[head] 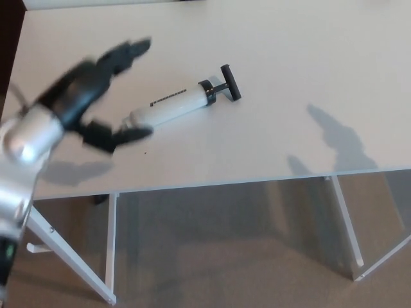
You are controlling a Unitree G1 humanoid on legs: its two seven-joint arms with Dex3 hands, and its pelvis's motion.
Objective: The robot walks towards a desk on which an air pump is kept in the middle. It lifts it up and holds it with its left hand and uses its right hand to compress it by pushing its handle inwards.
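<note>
Fingers (131,47) spread wide on the robot's black left hand (96,90), thumb and the two thick digits well apart, nothing between them, the whole hand smeared by motion blur. It hangs over the left part of the white bench (289,77), with its silver forearm (26,144) coming in from the left edge of the picture. The lower finger points right, its tip just past the near end of the pump, and whether it touches cannot be made out through the blur.

And the white cylindrical air pump with a black T-shaped handle (183,102) lies flat on the bench, near the middle, angled so that its barrel runs from lower left up to upper right. Black lettering runs along the barrel. The black collar sits at the upper right end of the tube, a short length of rod shows beyond it, and the crossbar of the handle lies across the top.

The right hand does not show anywhere. Two soft shadows fall on the right side of the bench. Below the front edge, white legs (112,244) stand on grey-brown carpet (225,256).
</note>
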